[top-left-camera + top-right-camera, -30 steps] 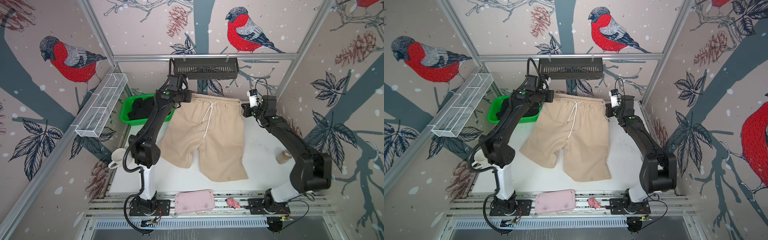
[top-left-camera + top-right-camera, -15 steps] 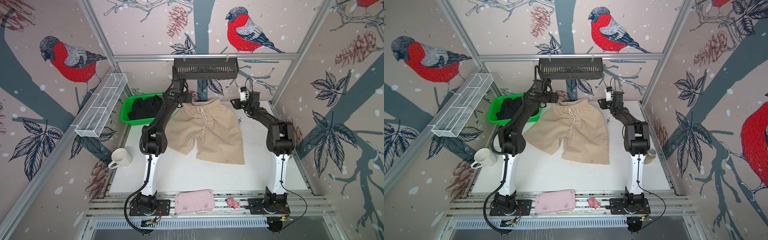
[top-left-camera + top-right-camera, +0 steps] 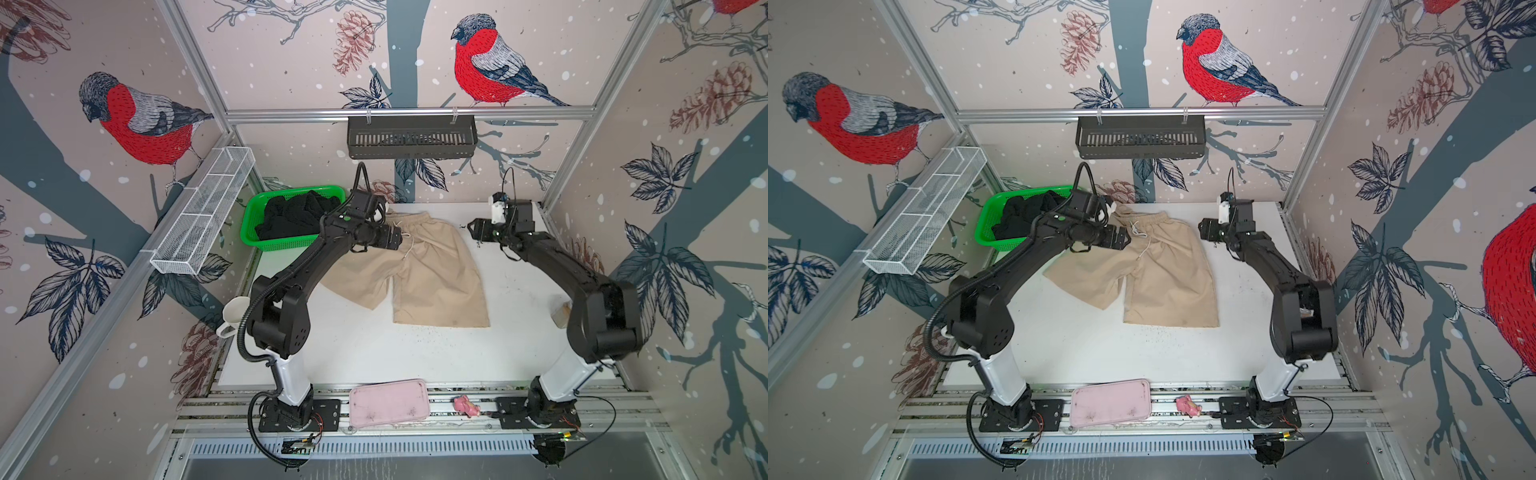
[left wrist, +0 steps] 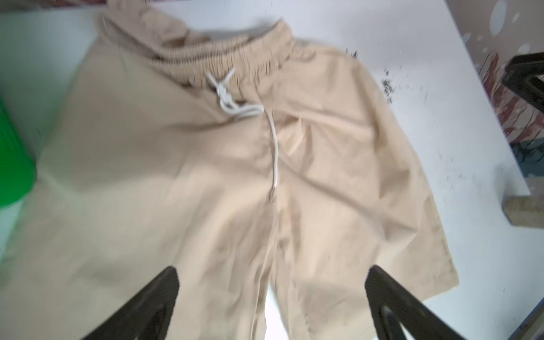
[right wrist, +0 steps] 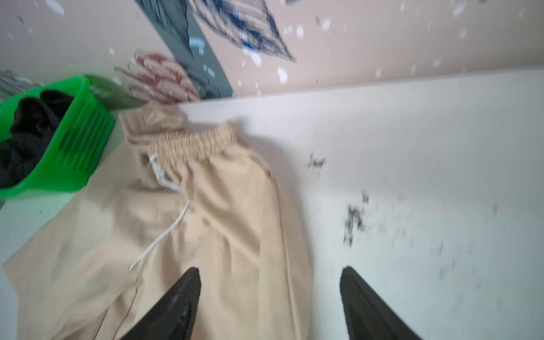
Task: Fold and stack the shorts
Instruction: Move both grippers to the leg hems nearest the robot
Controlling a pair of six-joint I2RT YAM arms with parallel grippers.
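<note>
Across both top views the beige shorts now lie spread on the white table, waistband toward the back wall, legs toward the arms' bases; a second ago both arms held them by the waistband, and both have since let go and come lower; the left gripper hangs over the waistband's left end, the right gripper stands just beside its right end, apart from the cloth; the black shorts sit bunched in the green basket, untouched.

From the left wrist, the two fingers stand wide apart with nothing between them but the beige cloth lying below; the drawstring trails down the front.

From the right wrist, the fingers are likewise parted and empty, one over the cloth's edge, one over bare table.

Judgement: laying out is done; folding comes next, and one leg lies skewed, so it may need smoothing first.
</note>
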